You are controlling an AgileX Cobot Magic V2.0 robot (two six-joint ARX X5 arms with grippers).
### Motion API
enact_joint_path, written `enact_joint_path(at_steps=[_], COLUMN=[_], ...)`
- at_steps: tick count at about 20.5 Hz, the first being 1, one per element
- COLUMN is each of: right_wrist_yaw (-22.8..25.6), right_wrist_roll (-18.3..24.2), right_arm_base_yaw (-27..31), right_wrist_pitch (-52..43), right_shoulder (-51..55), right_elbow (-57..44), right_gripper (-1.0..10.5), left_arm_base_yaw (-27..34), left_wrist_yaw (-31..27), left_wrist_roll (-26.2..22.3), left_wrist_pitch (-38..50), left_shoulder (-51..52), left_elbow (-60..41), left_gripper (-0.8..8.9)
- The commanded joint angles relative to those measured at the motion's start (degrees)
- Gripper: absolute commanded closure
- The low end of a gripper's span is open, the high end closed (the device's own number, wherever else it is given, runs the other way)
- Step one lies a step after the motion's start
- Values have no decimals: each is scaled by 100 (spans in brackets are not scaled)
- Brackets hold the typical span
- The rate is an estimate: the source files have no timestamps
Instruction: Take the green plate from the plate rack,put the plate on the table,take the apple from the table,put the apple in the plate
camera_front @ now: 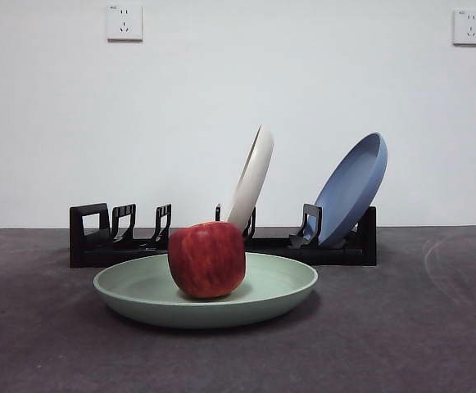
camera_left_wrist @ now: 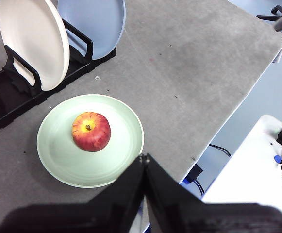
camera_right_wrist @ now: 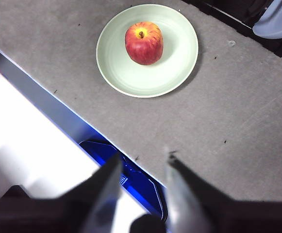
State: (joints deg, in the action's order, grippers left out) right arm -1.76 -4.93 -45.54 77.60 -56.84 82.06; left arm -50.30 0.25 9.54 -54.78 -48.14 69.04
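The green plate (camera_front: 278, 291) lies flat on the table (camera_front: 410, 327) in front of the plate rack (camera_front: 90, 237). The apple (camera_front: 207, 259) sits upright in the plate's middle. The left wrist view shows the plate (camera_left_wrist: 121, 145) with the apple (camera_left_wrist: 91, 131) in it, stem up; the right wrist view shows the same plate (camera_right_wrist: 179, 53) and apple (camera_right_wrist: 143, 42). My left gripper (camera_left_wrist: 145, 157) is shut and empty, raised high above the table's edge. My right gripper (camera_right_wrist: 143, 162) is open and empty, high above the table's front edge. Neither arm shows in the front view.
A cream-white plate (camera_front: 252, 176) and a blue plate (camera_front: 352, 188) stand tilted in the rack. Its left slots hold nothing. The table edge (camera_left_wrist: 238, 102) drops off to a floor with cables. A blue object (camera_right_wrist: 131, 179) sits below the table edge.
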Motion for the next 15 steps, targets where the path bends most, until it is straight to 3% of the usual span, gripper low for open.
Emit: enact_joint_path(at_steps=[1,4,9,15], right_wrist_yaw=[-9,212,527,728], right_wrist_roll=[4,-13,-761,-796], right_arm_base_yaw=[-11,-11,-11,-11], right_wrist_pitch=[138,136,131,127], right_shoulder=[11,11,-17,-68], right_elbow=[-46,-44,-44,-35], right_gripper=[958,958,957,946], left_arm_base_yaw=[-2,-2,-2,2], left_wrist_yaw=[20,20,20,-22], left_wrist_roll=[-83,-83,74,72], left_wrist_pitch=[31,28,-109,-72], left_shoulder=[11,-4,-120,-334], left_elbow=[-13,-13,-13,-13], left_gripper=[821,821,818,817])
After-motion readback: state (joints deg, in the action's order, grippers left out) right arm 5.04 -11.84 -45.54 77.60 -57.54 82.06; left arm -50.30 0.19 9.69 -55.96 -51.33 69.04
